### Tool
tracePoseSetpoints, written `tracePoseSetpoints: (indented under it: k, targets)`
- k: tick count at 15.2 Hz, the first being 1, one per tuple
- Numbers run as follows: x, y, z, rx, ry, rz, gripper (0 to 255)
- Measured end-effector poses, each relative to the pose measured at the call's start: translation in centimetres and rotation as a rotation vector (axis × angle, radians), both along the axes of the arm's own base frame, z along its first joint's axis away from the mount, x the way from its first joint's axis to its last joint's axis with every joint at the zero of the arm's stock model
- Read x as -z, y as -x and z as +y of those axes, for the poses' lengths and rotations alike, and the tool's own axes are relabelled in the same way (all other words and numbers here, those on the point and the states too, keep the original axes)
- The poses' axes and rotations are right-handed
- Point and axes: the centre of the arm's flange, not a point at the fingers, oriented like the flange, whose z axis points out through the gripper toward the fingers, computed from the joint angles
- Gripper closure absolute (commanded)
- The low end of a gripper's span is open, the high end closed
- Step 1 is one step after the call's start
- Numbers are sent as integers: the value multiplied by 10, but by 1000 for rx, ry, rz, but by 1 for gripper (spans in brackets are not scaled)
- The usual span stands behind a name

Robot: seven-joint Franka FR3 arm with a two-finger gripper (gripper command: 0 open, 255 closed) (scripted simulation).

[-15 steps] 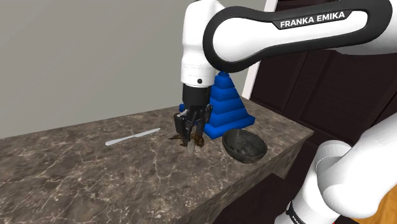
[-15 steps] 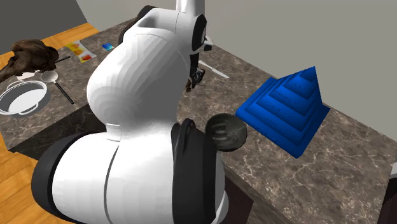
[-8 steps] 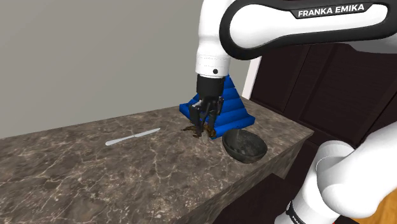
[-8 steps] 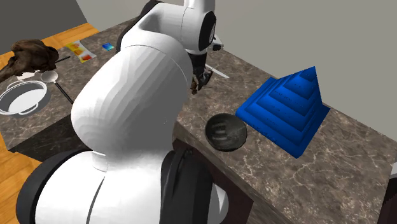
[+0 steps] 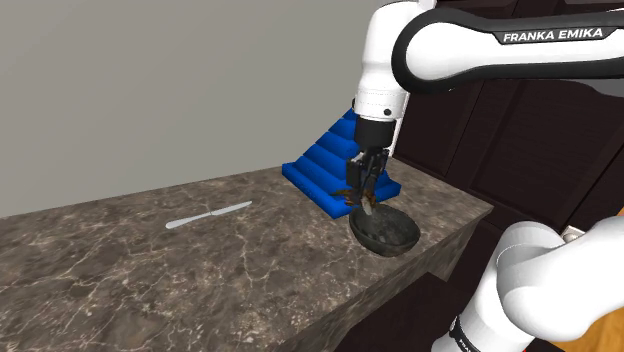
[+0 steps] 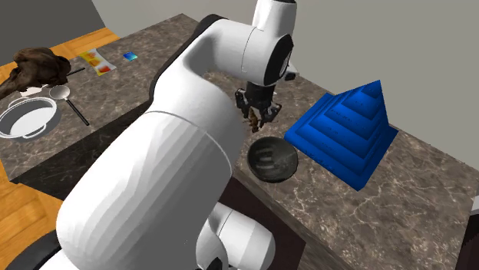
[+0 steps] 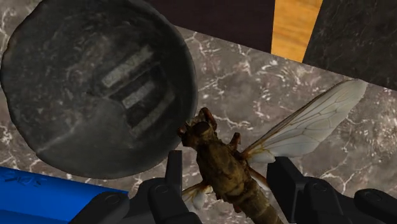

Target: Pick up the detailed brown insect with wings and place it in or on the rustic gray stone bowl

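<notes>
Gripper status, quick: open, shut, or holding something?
Gripper: shut on the brown winged insect, held above the counter next to the dark bowl.

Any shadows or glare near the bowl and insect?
Shoulder view: flat light, no clear shadow under the gripper on the counter. Wrist view: no glare on the bowl; the insect has a see-through wing. Second exterior view: soft shading on the arm.
</notes>
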Motion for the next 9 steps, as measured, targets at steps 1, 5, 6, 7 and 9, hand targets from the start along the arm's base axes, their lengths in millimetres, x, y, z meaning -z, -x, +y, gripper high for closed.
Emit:
tracePoseSetpoints:
  k: [1, 5, 6, 7, 9]
  targets:
    - [-2, 3, -12, 0, 0, 0, 255]
    - [-7, 21, -61, 0, -1, -1, 255]
    - [-8, 25, -75, 1, -1, 0, 255]
    - [-8, 30, -88, 1, -1, 0, 255]
    - [-3, 36, -104, 0, -1, 0, 255]
